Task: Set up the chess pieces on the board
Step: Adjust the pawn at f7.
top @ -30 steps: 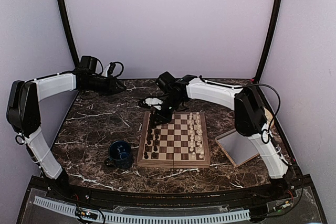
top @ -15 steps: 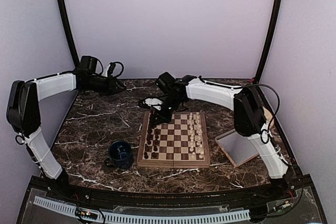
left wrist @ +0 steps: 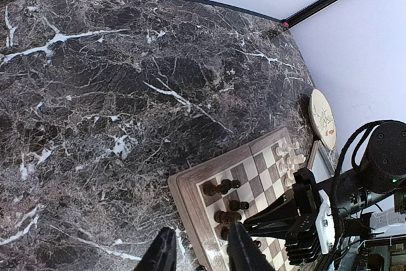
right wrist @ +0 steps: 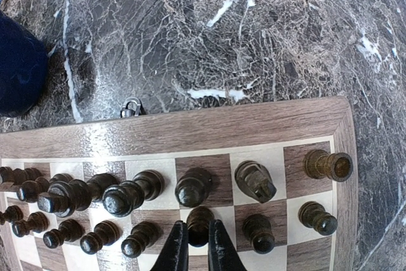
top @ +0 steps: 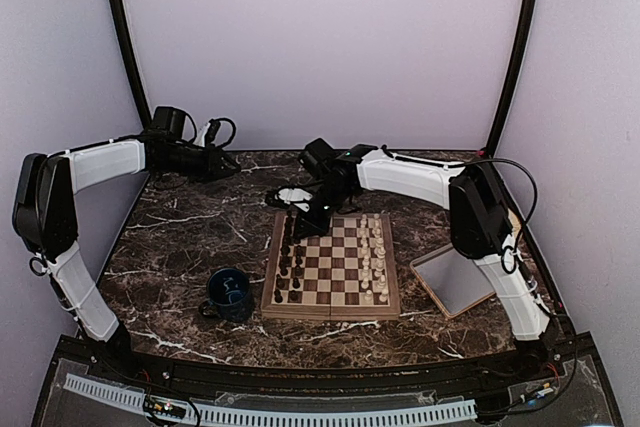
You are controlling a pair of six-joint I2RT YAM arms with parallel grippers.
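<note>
The board (top: pixel 330 308) lies mid-table, with the dark chess pieces (top: pixel 290 265) in two columns on its left side and the cream pieces (top: pixel 375 255) on its right. My right gripper (top: pixel 306 215) is low over the board's far left corner. In the right wrist view its fingers (right wrist: pixel 176 249) are closed against both sides of a dark pawn (right wrist: pixel 198 219) standing in the second row, in front of a dark bishop (right wrist: pixel 192 187). My left gripper (top: pixel 226 161) hovers at the far left of the table, open and empty (left wrist: pixel 200 252), away from the board (left wrist: pixel 185 196).
A blue mug (top: pixel 229 293) stands left of the board's near corner and also shows in the right wrist view (right wrist: pixel 19 68). A grey tray (top: pixel 458 282) lies right of the board. A round beige plate (left wrist: pixel 322 118) leans at the far right wall.
The right arm has shifted very slightly to the right, its gripper staying low over the board's far left corner. The left arm has not moved.
</note>
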